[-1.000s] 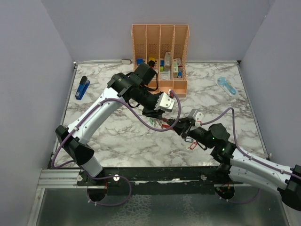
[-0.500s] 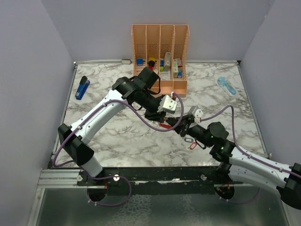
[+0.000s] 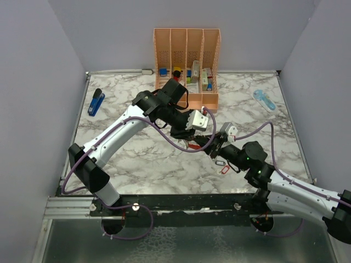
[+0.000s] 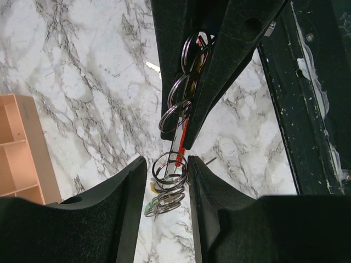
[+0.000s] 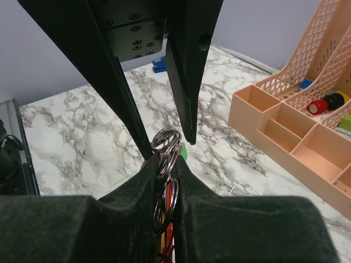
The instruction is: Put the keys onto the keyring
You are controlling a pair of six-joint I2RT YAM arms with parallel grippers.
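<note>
Keys [image 4: 174,104] hang as one bunch of silver split rings over the middle of the marble table [image 3: 126,159]. The right gripper [image 5: 164,164] is squeezed tight on the rings, with bits of red and yellow poking out below its fingers. The left gripper [image 4: 166,164] comes in from 10 o'clock with its fingers apart, straddling the top ring; can't tell if they touch it. A red sliver [image 4: 181,134] runs through the rings. The orange organizer [image 3: 186,66] sits at 12 o'clock, and a small red loop [image 3: 223,169] lies on the table at 5 o'clock from the bunch.
</note>
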